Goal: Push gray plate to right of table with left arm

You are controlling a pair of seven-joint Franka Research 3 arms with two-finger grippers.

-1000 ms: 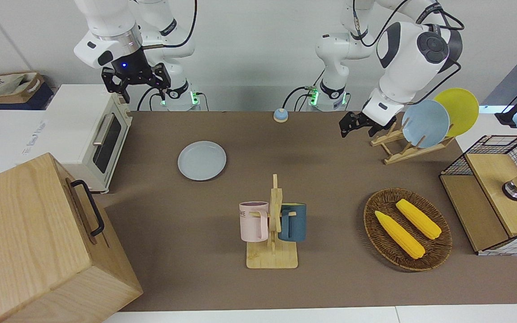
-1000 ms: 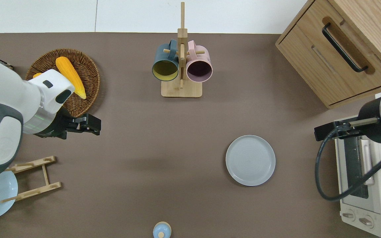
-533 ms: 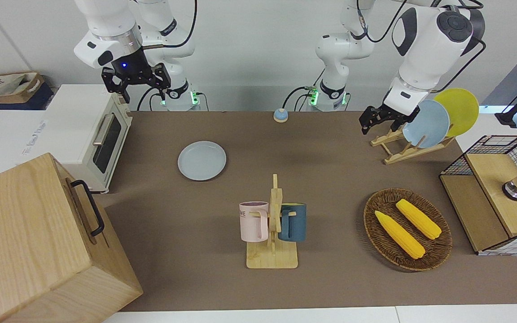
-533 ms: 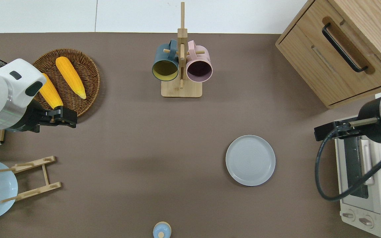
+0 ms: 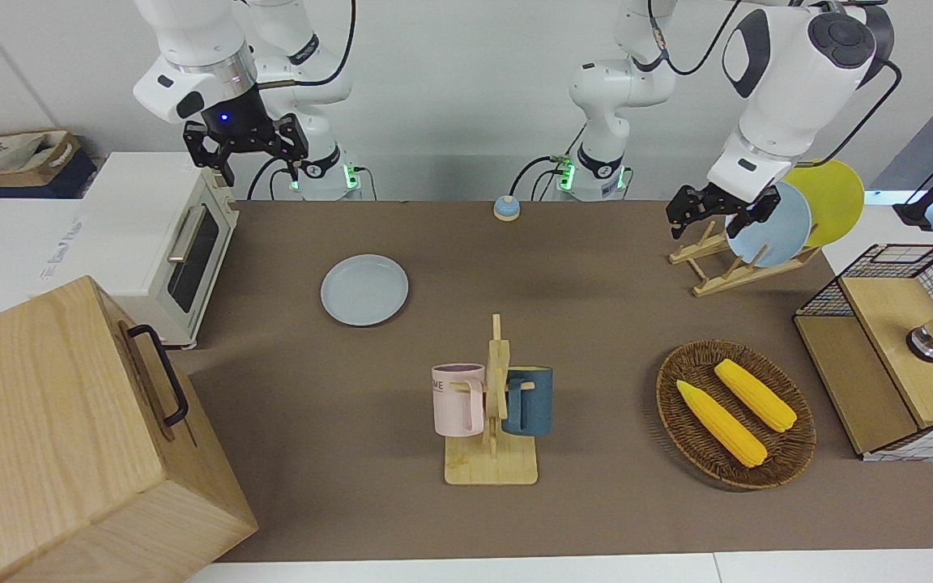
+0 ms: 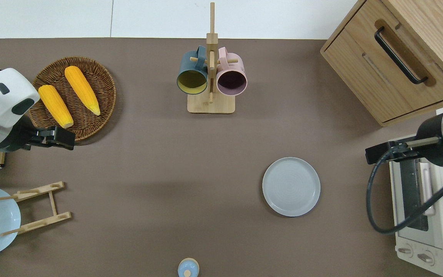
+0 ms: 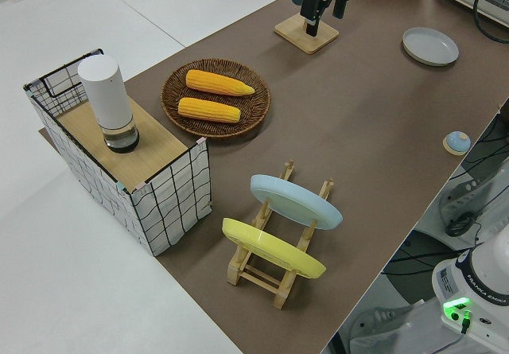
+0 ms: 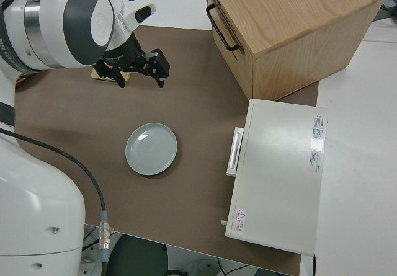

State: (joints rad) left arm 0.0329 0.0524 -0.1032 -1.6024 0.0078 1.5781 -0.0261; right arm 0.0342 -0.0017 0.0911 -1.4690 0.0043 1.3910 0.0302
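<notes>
Gray plate [image 6: 291, 186] lies well apart from left hand [image 6: 60, 138].

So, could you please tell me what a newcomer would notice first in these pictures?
Probably the two yellow corn cobs in a wicker basket toward the left arm's end of the table. Next, the gray plate lying alone on the table, and the left tool in the air beside the basket.

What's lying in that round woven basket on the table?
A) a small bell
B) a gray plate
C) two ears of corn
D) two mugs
C: two yellow ears of corn lie side by side in the wicker basket.
</notes>
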